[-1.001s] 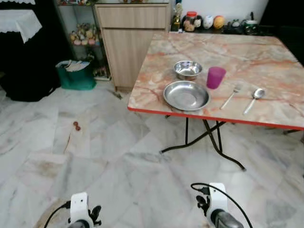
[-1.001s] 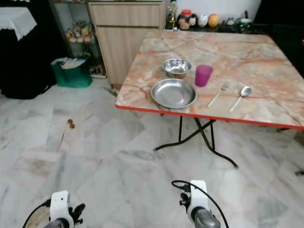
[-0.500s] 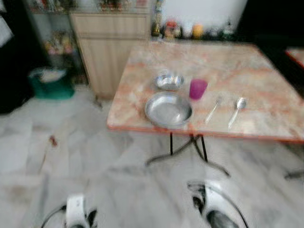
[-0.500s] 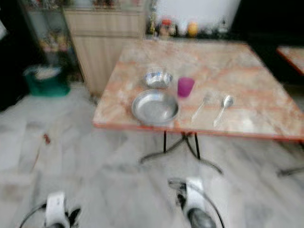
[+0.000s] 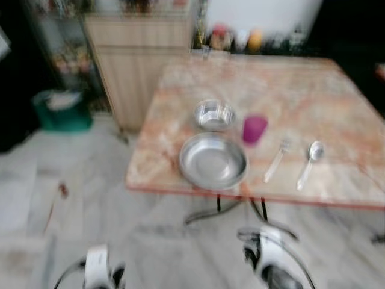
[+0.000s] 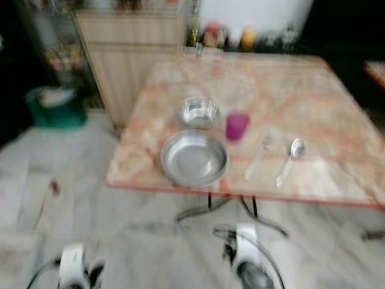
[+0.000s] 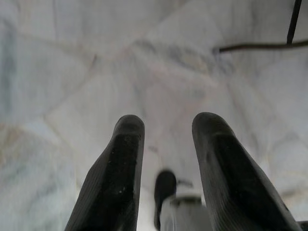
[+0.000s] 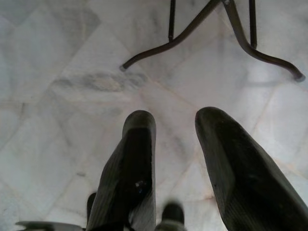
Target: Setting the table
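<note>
Worktop [image 5: 337, 108], marble-patterned, red-edged: ahead of and above both end effectors. On it, near the front edge: large steel plate [image 5: 213, 161]; small steel bowl [image 5: 214, 115] just behind it; purple cup [image 5: 254, 129] beside the bowl; fork [image 5: 275, 162] and spoon [image 5: 309, 163] further right.

Left end effector [image 7: 163, 168]: hangs low over the marble floor [image 7: 72, 62], fingers parted, empty.

Right end effector [image 8: 175, 166]: same, released, near the worktop's black legs [image 8: 202, 29].

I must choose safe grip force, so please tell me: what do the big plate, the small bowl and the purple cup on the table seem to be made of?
The big plate and the small bowl look like bare metal, probably stainless steel: grey, shiny, with bright reflections. The purple cup looks like plastic: an even, matte magenta with no glare. The blur leaves this uncertain.
</note>
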Controlling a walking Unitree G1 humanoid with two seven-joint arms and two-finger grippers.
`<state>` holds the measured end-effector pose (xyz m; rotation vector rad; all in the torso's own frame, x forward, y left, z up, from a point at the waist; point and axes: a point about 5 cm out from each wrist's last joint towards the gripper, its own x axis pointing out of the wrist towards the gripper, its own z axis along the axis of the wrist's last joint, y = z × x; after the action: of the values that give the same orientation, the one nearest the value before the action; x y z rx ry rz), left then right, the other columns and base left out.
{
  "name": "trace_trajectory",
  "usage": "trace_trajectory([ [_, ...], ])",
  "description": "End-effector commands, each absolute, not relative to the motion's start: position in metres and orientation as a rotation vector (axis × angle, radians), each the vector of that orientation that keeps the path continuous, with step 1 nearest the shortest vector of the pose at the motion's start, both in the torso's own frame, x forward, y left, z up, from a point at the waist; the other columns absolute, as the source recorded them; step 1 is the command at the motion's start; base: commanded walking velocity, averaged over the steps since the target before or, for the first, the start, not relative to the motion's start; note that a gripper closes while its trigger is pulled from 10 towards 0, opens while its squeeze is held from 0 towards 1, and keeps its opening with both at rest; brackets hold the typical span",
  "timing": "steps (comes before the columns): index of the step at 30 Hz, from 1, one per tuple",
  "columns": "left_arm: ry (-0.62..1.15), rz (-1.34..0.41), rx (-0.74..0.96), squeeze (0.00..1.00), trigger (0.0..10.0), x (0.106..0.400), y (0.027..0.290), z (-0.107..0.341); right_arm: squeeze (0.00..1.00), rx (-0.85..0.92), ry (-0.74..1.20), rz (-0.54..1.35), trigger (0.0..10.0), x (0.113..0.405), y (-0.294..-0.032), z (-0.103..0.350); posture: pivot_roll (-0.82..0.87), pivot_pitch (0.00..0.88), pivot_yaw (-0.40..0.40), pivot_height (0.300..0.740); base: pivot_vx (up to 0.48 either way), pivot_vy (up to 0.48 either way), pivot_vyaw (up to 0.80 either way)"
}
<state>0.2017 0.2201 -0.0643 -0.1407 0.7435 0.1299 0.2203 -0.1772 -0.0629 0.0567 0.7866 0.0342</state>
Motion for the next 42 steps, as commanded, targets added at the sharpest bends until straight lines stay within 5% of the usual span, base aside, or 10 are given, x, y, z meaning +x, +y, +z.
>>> trace_trajectory([
  [1, 0.748, 0.099, -0.127, 0.0, 10.0, 0.199, 0.214, -0.066, 0.0, 0.048, 0.8, 0.01, 10.0, 0.216, -0.186, -0.065, -0.02, 0.0, 0.014, 0.74, 0.0, 0.0, 0.0],
  [19, 0.362, 0.107, -0.028, 0.0, 10.0, 0.197, 0.231, -0.033, 0.0, 0.047, 0.818, 0.005, 10.0, 0.21, -0.185, -0.068, 0.01, 0.0, 0.018, 0.74, 0.0, 0.0, 0.0],
  [27, 0.051, 0.274, 0.109, 0.0, 10.0, 0.201, 0.251, 0.033, 0.0, 0.048, 0.825, 0.012, 10.0, 0.208, -0.183, -0.07, 0.01, 0.0, 0.012, 0.74, 0.0, 0.0, 0.0],
  [32, -0.137, 0.295, 0.121, 0.0, 10.0, 0.23, 0.256, 0.085, 0.0, 0.044, 0.83, 0.016, 10.0, 0.207, -0.182, -0.07, 0.02, 0.0, 0.006, 0.74, 0.0, 0.0, 0.0],
  [42, -0.281, -0.046, 0.105, 0.0, 10.0, 0.288, 0.189, 0.151, 0.0, 0.046, 0.841, -0.002, 10.0, 0.204, -0.186, -0.072, 0.0, 0.0, 0.01, 0.74, 0.0, 0.0, 0.0],
])
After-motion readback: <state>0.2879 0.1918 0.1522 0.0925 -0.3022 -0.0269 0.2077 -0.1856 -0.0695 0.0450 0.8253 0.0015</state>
